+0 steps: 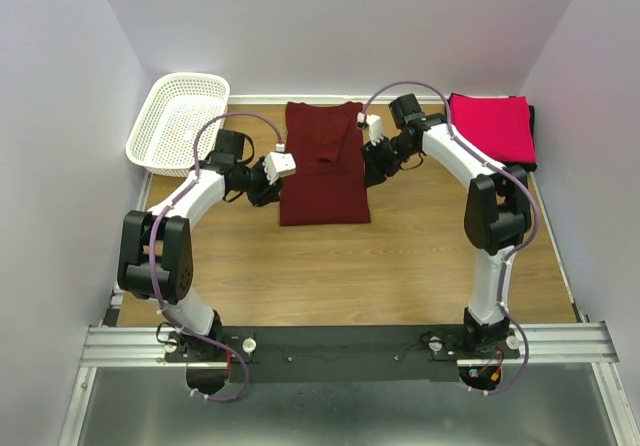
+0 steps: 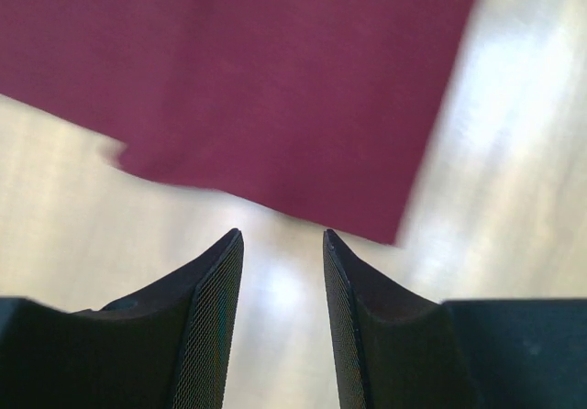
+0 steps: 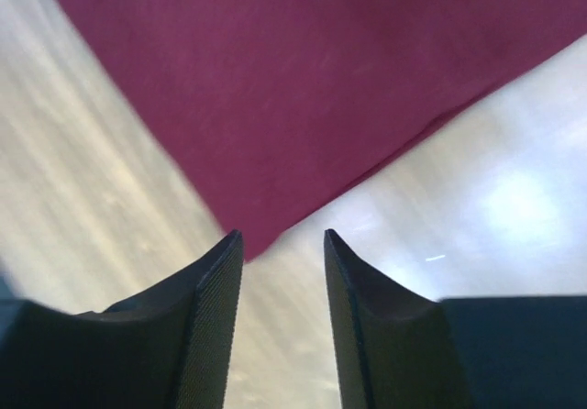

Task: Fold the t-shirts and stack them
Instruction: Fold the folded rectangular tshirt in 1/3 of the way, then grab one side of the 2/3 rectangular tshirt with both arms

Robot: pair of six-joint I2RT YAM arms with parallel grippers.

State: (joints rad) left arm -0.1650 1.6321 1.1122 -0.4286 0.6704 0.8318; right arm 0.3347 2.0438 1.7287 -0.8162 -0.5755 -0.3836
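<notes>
A dark maroon t-shirt lies flat in a long narrow fold at the middle back of the table. It also shows in the left wrist view and in the right wrist view. My left gripper is open and empty just off its left edge, with its fingers over bare table. My right gripper is open and empty just off its right edge, its fingers beside a shirt corner. A folded bright pink-red t-shirt lies at the back right on a black one that shows only at the edge.
A white mesh basket stands at the back left corner. The wooden table is walled by white panels on three sides. The arms' bases sit on a rail at the near edge.
</notes>
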